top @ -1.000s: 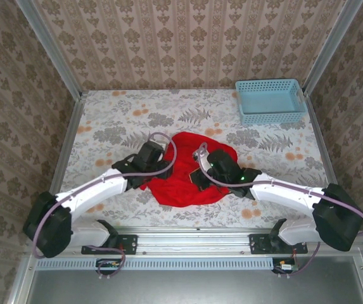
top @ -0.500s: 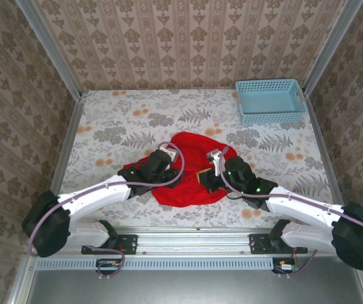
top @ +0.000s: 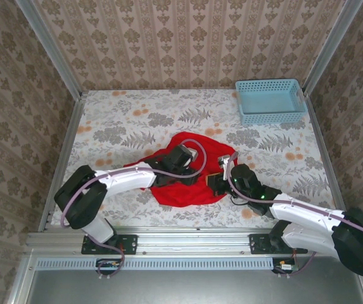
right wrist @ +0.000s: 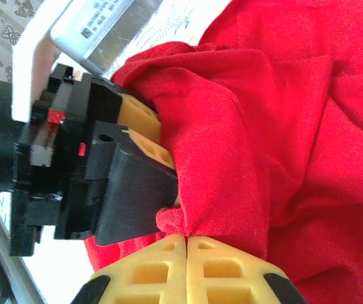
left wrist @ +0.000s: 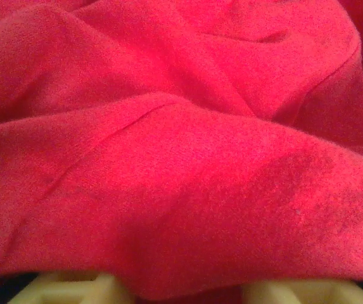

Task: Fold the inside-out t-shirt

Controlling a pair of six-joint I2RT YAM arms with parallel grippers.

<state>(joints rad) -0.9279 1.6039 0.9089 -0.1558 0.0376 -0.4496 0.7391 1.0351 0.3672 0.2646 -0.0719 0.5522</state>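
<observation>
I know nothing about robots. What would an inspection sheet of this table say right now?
Surface: floral-patterned table, flat.
Job's things: red t-shirt crumpled in a heap near the front middle, not folded.
Clutter: light-blue basket at the far right corner, apart from the shirt.
Grippers: right gripper shut on a shirt fold; left gripper buried in the cloth, grip unclear.
Cables: purple cable looped along each arm.
Surroundings: patterned walls; metal rail at the near edge.

Matt red cloth t-shirt (top: 182, 193), plastic mesh basket (top: 271, 118), perhaps cloth-covered table (top: 118, 114)
</observation>
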